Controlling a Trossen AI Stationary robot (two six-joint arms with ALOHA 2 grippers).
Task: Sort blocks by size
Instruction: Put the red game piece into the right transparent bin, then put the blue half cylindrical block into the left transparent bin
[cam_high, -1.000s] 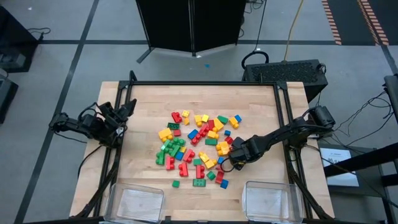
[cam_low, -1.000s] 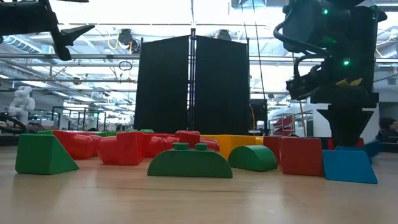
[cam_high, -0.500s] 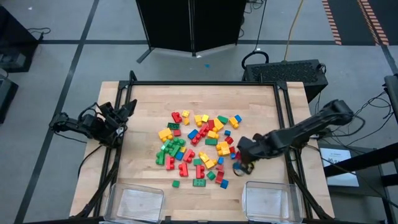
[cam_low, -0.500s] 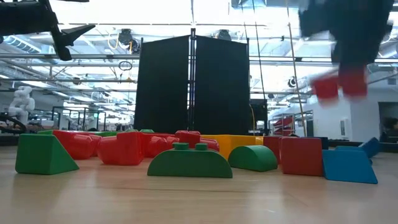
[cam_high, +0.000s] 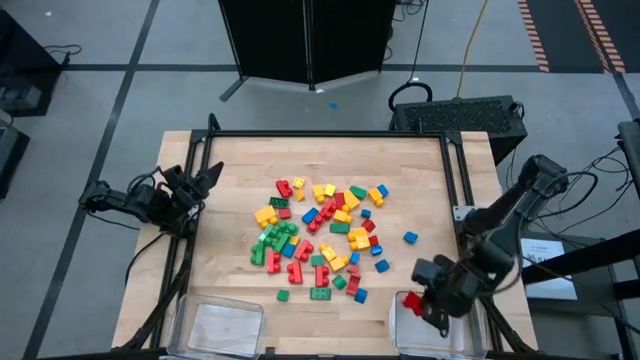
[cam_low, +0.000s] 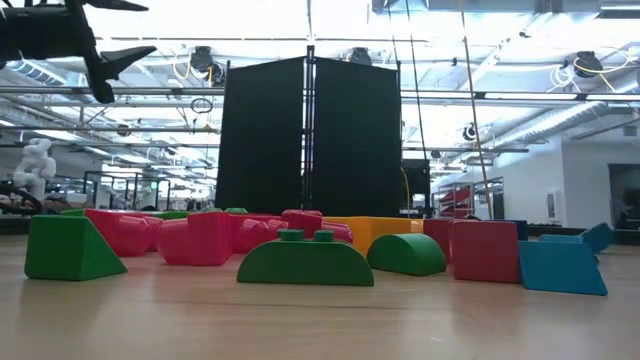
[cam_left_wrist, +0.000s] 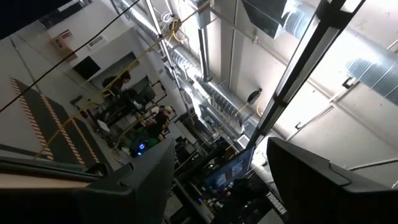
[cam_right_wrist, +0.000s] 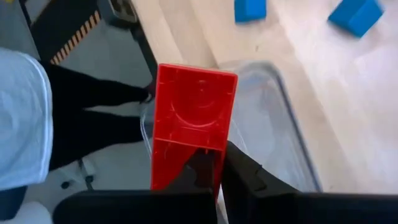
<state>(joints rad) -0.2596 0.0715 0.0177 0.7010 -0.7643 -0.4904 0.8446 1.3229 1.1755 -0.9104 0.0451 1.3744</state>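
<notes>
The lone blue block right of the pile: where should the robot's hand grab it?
Its two opposite flat sides, coming straight down. The blue block lies alone on the table, clear of the pile, so there is likely room either side. The right hand, over a bin, holds a red block.

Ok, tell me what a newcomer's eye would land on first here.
First, the bright heap of blocks in red, yellow, green and blue in the middle of the wooden table. Next, the right pincer holding a red block over the clear bin at the table's near right corner. The left pincer waits at the table's left edge.
</notes>
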